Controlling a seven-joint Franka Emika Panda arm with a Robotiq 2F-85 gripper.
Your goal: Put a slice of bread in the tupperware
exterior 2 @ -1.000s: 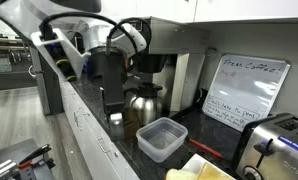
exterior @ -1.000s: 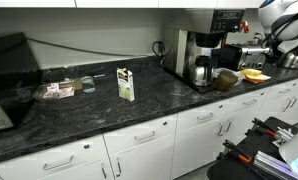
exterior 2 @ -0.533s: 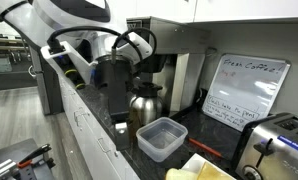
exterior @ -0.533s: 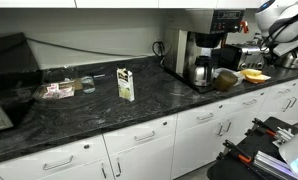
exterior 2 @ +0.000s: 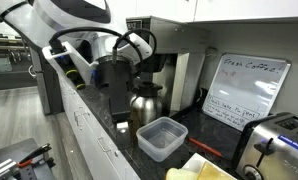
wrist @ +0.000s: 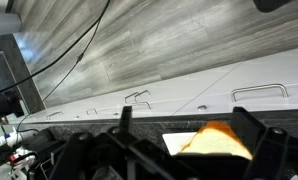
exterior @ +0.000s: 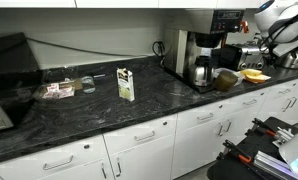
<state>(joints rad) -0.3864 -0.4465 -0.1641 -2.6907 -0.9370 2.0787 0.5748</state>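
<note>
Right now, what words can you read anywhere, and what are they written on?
"Fresh Coffee" (my best reading): top line of the whiteboard; the rest of its handwriting is too blurred to read.
Carton: print too small to read.
Coffee machine: no label I can read.

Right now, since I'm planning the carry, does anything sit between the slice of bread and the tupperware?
Nothing visible does. The slice of bread lies close beside the open tupperware on the counter; the metal carafe stands beyond the tupperware, off that path.
</note>
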